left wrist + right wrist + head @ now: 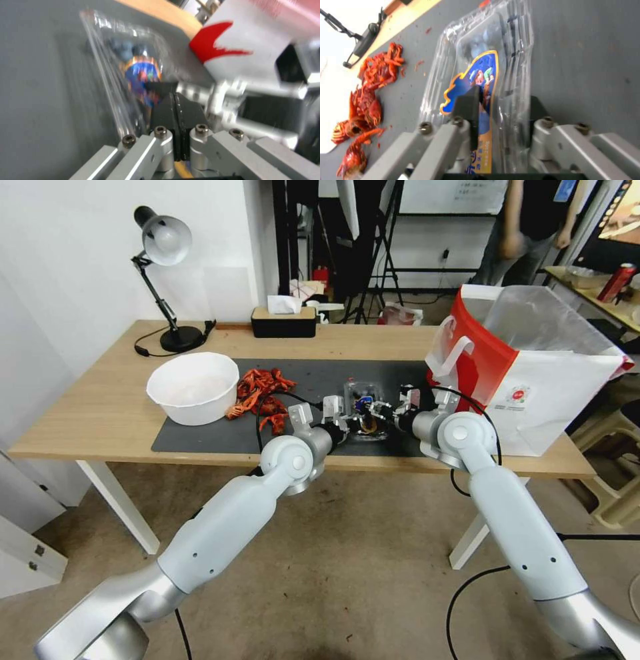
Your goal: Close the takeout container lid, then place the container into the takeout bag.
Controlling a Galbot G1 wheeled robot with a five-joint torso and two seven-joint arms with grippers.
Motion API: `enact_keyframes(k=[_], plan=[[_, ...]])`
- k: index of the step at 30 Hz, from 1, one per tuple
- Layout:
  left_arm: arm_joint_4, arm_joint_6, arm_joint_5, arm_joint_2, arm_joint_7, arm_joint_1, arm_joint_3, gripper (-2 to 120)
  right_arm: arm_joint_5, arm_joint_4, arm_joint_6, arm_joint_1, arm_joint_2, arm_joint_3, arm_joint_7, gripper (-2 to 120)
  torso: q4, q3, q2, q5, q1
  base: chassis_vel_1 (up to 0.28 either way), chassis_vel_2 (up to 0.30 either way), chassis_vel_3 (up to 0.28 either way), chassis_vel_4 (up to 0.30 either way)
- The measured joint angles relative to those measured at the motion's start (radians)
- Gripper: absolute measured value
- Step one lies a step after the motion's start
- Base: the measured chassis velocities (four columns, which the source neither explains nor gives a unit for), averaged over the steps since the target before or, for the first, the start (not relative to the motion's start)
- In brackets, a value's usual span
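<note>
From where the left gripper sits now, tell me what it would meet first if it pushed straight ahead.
Probably the right gripper, just ahead of the left gripper's shut tips, with the takeout container alongside and the takeout bag beyond. Blur leaves the depth unclear.

The takeout container [365, 412] in front of me is a small clear plastic clamshell with rounded corners, lying on the dark mat near the front edge of the bench. Dark blueberries show through the plastic at one end. The lid [486, 75] is clear too and carries a blue label with an orange border and small coloured figures; it lies down over the base, though I cannot tell whether it has latched. The takeout bag [533, 380] stands upright just beside the container on my right, boxy, white with a red side, white handles, a small red logo and a translucent liner rising from its open top
</note>
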Motion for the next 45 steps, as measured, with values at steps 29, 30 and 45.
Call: enact_keyframes(k=[29,30,45], plan=[[-0.21,-0.135,0.155,0.096,0.189,0.231,-0.24,0,0.002,0.046,0.001,-0.04,-0.014,0.047,-0.032,0,-0.0002,0.0,0.0,-0.0001,0.0,0.0,0.0,0.0,0.0],[-0.23,-0.145,0.197,0.108,0.192,0.264,-0.264,0,0.001,0.05,0.0,-0.04,-0.016,0.047,-0.036,0,0.0,0.0,0.0,-0.0005,0.0,0.0,0.0,0.0,0.0],[-0.368,-0.267,0.666,0.162,0.192,0.598,-0.435,32,-0.003,0.089,0.013,-0.04,-0.015,0.04,-0.056,0,-0.0001,0.0,0.0,-0.0003,0.0,0.0,0.0,0.0,0.0]])
